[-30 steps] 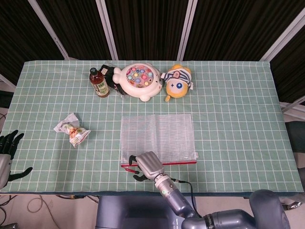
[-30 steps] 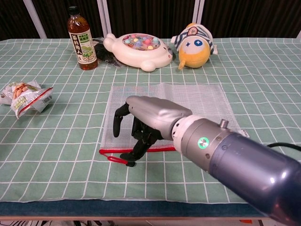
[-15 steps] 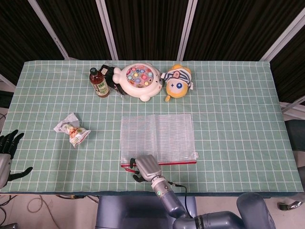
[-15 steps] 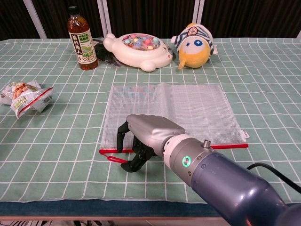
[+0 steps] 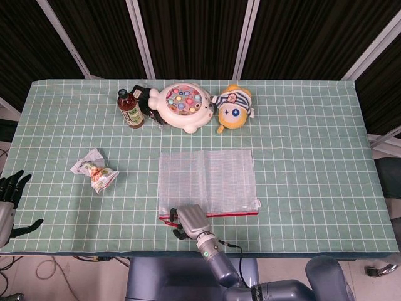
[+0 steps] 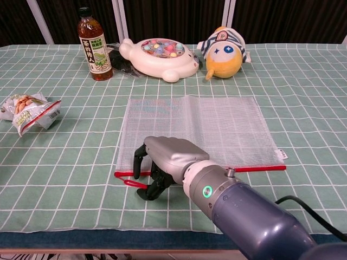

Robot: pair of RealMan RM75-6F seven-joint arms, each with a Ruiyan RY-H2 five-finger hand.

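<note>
The right hand (image 6: 162, 162) is set down at the near left corner of the mesh zip pouch (image 6: 200, 127), fingers (image 6: 140, 158) curled over the red zipper edge (image 6: 255, 168); whether the red pull tab (image 6: 133, 183) is actually pinched cannot be told. The pouch is laid flat at the table's middle. The left hand (image 5: 9, 191) is seen at the far left edge, fingers spread, nothing held. A snack packet (image 6: 30, 111) is lying to the left.
</note>
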